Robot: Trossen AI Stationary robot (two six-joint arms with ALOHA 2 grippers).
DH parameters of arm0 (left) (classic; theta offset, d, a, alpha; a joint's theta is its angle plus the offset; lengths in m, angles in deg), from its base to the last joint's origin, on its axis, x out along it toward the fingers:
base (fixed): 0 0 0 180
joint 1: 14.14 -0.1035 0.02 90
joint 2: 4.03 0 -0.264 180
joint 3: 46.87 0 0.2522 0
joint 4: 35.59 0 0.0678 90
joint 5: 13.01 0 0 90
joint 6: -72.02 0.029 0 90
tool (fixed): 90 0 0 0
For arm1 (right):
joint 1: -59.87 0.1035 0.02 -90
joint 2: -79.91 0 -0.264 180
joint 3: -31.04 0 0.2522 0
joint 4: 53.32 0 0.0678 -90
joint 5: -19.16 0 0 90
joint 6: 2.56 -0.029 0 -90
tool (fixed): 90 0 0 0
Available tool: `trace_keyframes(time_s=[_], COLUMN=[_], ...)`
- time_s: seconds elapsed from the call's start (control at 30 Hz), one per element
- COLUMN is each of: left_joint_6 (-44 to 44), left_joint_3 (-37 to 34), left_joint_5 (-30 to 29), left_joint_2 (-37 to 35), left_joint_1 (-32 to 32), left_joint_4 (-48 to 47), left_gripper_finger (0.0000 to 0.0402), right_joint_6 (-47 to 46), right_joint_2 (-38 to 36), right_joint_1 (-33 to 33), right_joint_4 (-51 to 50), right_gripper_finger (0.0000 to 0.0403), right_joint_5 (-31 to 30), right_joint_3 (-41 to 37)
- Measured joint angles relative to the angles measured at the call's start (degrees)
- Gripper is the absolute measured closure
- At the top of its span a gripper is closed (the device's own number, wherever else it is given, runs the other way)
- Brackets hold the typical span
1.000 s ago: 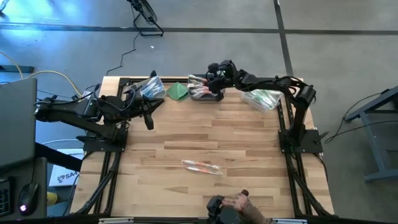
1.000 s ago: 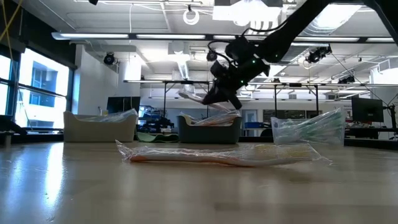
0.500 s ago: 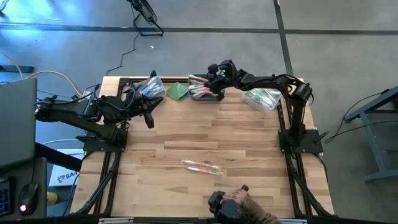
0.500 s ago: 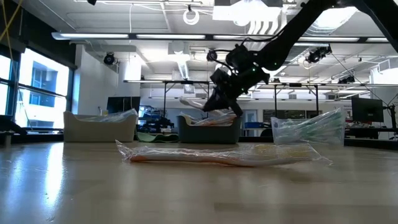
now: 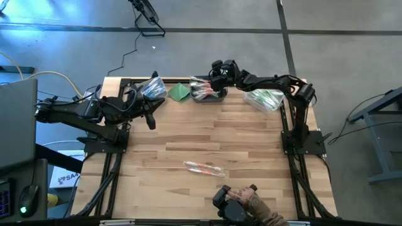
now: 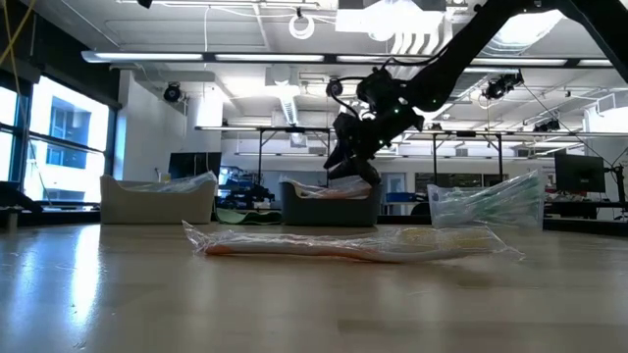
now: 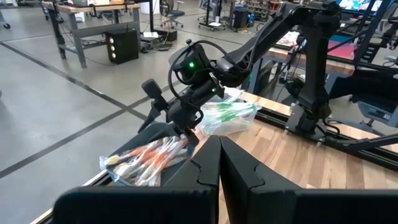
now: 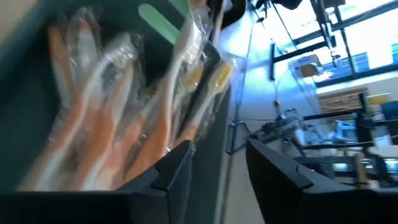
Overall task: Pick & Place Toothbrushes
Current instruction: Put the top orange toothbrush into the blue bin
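A dark bin (image 5: 220,96) at the far edge holds several wrapped orange toothbrushes (image 8: 112,124). My right gripper (image 5: 210,83) hangs open just over that bin, slanting down, its fingers (image 8: 177,163) standing right over the wrappers; I cannot tell whether they touch. One more wrapped toothbrush (image 5: 203,167) lies flat on the table near the front, also in the low view (image 6: 353,243). My left gripper (image 5: 151,120) waits shut and lifted at the table's left; its fingers close together (image 7: 219,155).
A pale bin (image 5: 152,86) stands far left, and a folded green cloth (image 5: 180,92) lies next to the dark bin. A clear bag of green toothbrushes (image 5: 264,99) sits at the far right. A person's hand (image 5: 244,202) holds a dark device at the near edge.
My right gripper has sunk toward the dark bin and tipped further down. The wrapped toothbrush it carried no longer sticks out from its fingers; it has let go, and the pack lies in the bin. The person's hand at the near edge has shifted right.
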Motion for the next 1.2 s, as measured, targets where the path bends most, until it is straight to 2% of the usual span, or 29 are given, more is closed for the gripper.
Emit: trace_keyframes(time_s=[0.17, 0.4, 0.8, 0.97, 1.2], left_joint_6=[0.0, 0.0, 0.0, 0.0, 0.0], left_joint_3=[0.0, 0.0, 0.0, -0.02, 0.0], left_joint_5=[-0.02, -0.02, 0.0, 0.0, 0.02], left_joint_2=[0.0, 0.01, 0.01, 0.01, 0.02], left_joint_1=[0.0, 0.0, 0.0, 0.0, 0.0], left_joint_4=[0.0, -0.02, -0.45, -0.46, -0.5], left_gripper_finger=[0.0401, 0.0401, 0.0401, 0.0401, 0.0401], right_joint_6=[2.9, 2.71, -8.55, -12.2, -19.11], right_joint_2=[-0.25, -0.63, -6.9, -9.23, -12.31], right_joint_1=[1.02, 3.05, 3.99, 4.32, 4.81], right_joint_4=[3.14, 5.19, 0.14, -3.21, -7.74], right_gripper_finger=[0.0249, 0.0273, 0.0323, 0.0327, 0.0328], right_joint_5=[-3.8, -7.05, -3.27, -2.92, 1.05], right_joint_3=[-0.04, -0.04, -0.04, -0.04, -0.04])
